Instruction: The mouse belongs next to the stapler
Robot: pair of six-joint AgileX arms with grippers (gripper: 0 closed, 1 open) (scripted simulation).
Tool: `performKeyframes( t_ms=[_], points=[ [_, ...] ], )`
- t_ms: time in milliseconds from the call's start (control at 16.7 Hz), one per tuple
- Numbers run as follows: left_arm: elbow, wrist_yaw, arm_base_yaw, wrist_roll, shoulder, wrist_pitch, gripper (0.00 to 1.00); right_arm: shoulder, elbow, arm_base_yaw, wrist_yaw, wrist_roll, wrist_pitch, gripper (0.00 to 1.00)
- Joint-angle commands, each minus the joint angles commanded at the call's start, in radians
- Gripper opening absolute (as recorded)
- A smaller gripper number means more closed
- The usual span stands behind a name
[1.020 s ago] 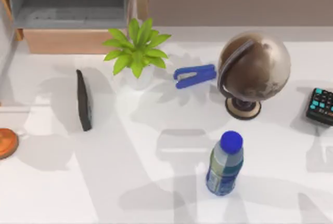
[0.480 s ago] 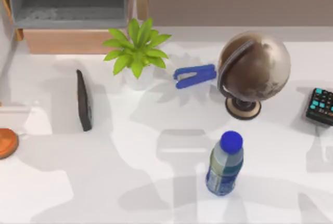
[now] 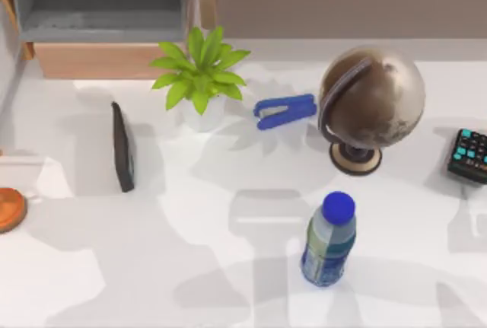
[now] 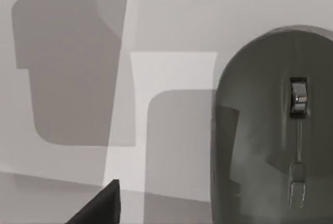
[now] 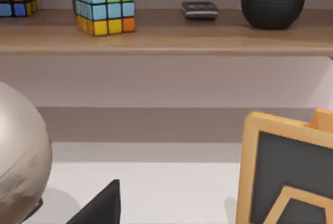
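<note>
We hover our left gripper over the mouse [image 4: 270, 130] — finger state unclear — next: descend, grasp, carry toward the stapler [image 3: 284, 111].

On my desk [image 3: 190, 267] stand a green potted plant [image 3: 199, 77], a brown globe [image 3: 370, 103] and a blue-capped bottle [image 3: 329, 240]; a calculator [image 3: 469, 156] lies at the right edge, and a Rubik's cube [image 5: 104, 7] sits on the shelf [image 5: 166, 36]
</note>
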Motion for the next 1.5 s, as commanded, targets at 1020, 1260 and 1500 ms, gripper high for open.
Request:
performKeyframes(
  t_ms=[1020,1260,1500],
  points=[
    [-0.038,-0.002,-0.011,-0.009,0.013,0.053,0.77,0.000,0.000,0.000,0.000,0.000,0.000,1.00],
    [-0.038,-0.002,-0.011,-0.009,0.013,0.053,0.47,0.000,0.000,0.000,0.000,0.000,0.000,1.00],
    [-0.038,-0.002,-0.011,-0.009,0.013,0.053,0.17,0.000,0.000,0.000,0.000,0.000,0.000,1.00]
  ],
)
